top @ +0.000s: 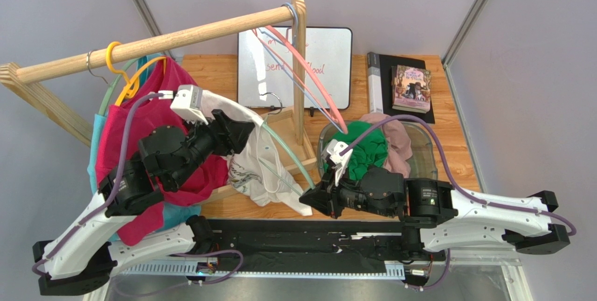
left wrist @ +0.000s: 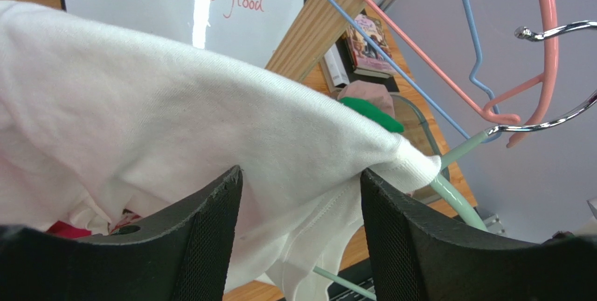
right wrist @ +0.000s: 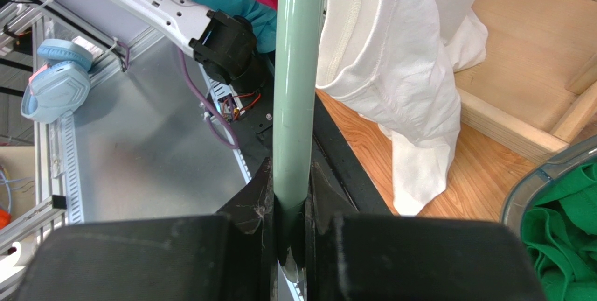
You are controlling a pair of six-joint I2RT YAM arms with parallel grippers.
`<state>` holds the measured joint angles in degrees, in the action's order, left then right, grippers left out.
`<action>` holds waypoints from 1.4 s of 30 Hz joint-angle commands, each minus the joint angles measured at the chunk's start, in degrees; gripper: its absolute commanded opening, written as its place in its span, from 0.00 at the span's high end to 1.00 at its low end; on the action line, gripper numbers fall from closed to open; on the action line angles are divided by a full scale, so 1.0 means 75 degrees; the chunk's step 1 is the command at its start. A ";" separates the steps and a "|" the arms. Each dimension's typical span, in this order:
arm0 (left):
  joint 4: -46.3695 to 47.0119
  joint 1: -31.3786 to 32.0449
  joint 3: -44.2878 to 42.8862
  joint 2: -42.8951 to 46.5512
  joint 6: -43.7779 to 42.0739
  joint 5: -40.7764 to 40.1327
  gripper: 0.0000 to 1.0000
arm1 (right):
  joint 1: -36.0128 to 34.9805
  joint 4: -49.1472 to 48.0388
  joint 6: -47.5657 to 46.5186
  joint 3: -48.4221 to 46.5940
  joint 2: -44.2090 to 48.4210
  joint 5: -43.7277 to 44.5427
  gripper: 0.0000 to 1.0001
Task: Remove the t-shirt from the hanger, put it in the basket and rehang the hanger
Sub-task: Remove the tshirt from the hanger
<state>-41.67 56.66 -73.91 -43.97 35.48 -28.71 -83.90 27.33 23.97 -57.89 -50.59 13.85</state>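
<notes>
The white t-shirt hangs from a mint-green hanger in front of the wooden rack. My left gripper is open at the shirt's upper shoulder. In the left wrist view the cloth drapes over and between the wide-apart fingers, unpinched, with the hanger's arm sticking out at the right. My right gripper is shut on the lower end of the hanger. The right wrist view shows the green bar clamped between the jaws and the shirt hanging beside it.
A wooden rail carries a magenta shirt and a teal one at the left. Pink and blue bare hangers hang by the upright post. A clear bin with green clothes, a whiteboard and a book stand behind.
</notes>
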 commanded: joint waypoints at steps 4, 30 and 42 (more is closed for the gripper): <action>0.0166 0.0027 -0.0528 -0.0337 -0.0454 0.0100 0.41 | -0.0181 -0.0539 -0.0184 -0.0438 0.0229 -0.0077 1.00; 0.0142 0.0027 -0.0434 -0.0185 -0.0032 0.0571 1.00 | -0.0310 0.0338 -0.0195 -0.0345 0.0569 0.0694 1.00; -0.1012 -0.0230 -0.2154 -0.1120 -0.1638 -0.3646 1.00 | -0.0450 0.1394 -0.0899 0.0136 0.1997 0.0095 1.00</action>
<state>-44.93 56.49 -81.97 -46.68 30.26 -38.59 -86.46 37.78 20.47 -56.95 -39.27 13.37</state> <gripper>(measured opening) 0.010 0.093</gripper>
